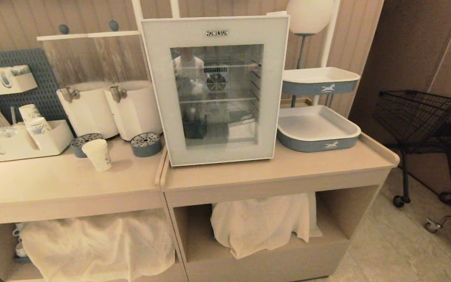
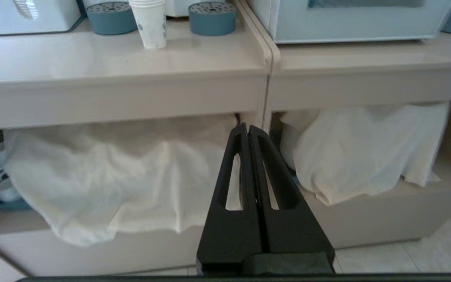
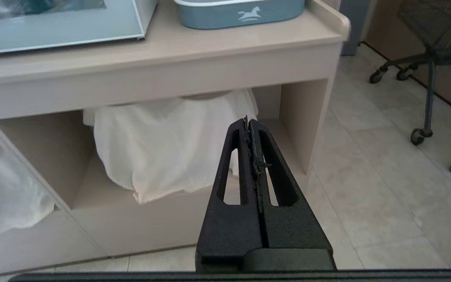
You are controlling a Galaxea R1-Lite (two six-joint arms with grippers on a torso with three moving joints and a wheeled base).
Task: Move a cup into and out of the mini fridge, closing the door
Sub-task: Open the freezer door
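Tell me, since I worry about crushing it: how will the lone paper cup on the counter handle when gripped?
The cup looks thin-walled paper, so probably light and easily dented. Tall on a narrow base, it may tip if nudged.

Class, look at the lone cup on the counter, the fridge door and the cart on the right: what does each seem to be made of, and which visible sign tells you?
The cup: probably paper, matte white with a rolled rim and faint blue print.
The door: a pale blue-grey frame, likely plastic or painted metal, around glass; the window reflects and shows wire shelves.
The cart: dark metal wire mesh on castors.
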